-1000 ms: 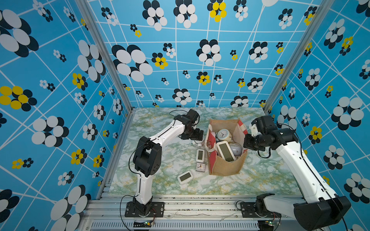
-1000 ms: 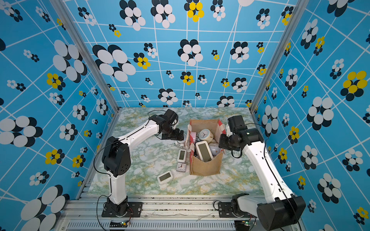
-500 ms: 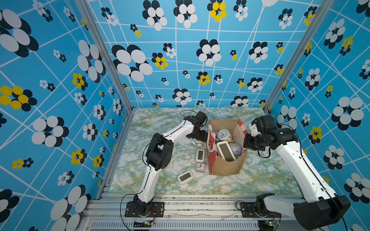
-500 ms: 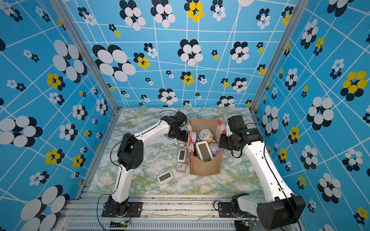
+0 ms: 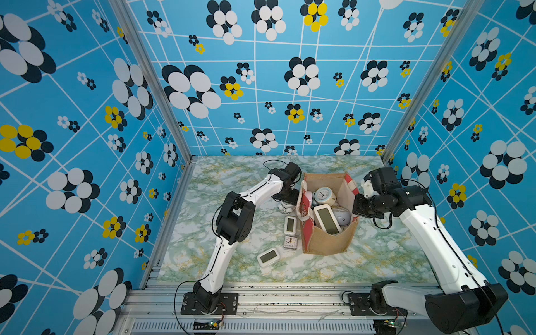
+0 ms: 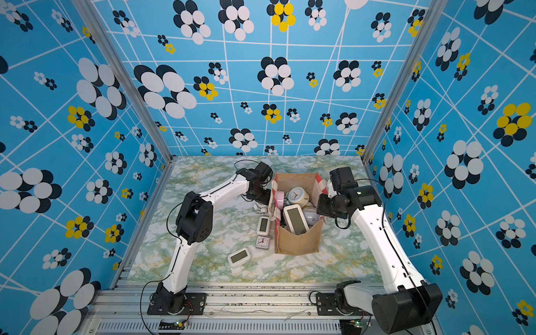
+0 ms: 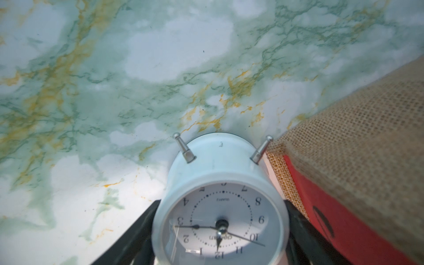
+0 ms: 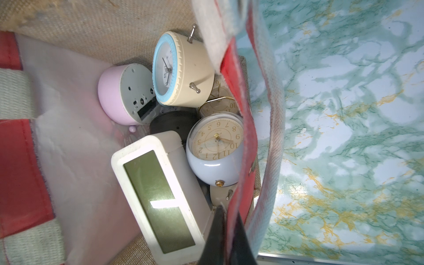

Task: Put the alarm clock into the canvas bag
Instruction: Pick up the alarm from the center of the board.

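While the right fingers point(image 8: 228, 220) clamp the canvas bag point(image 5: 327, 240) by its side, the alarm clock point(image 7: 220, 160) sits between the part-open left fingers point(image 7: 221, 203), contact unclear: squeeze squarely, then lift over the rim.

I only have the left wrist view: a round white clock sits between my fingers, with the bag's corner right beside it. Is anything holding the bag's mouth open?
Observer: Yes. The right gripper is shut on the rim of the canvas bag, at the red side nearest the right arm.
Operator: What is inside it?
Observer: It is crowded. A large digital clock leans on top, with a pink clock, a cream clock and a pale-blue clock packed around it.
Operator: Any clocks outside it besides mine?
Observer: Three, beside the bag on the left arm's side: a small digital clock, a square clock and a tilted digital clock.
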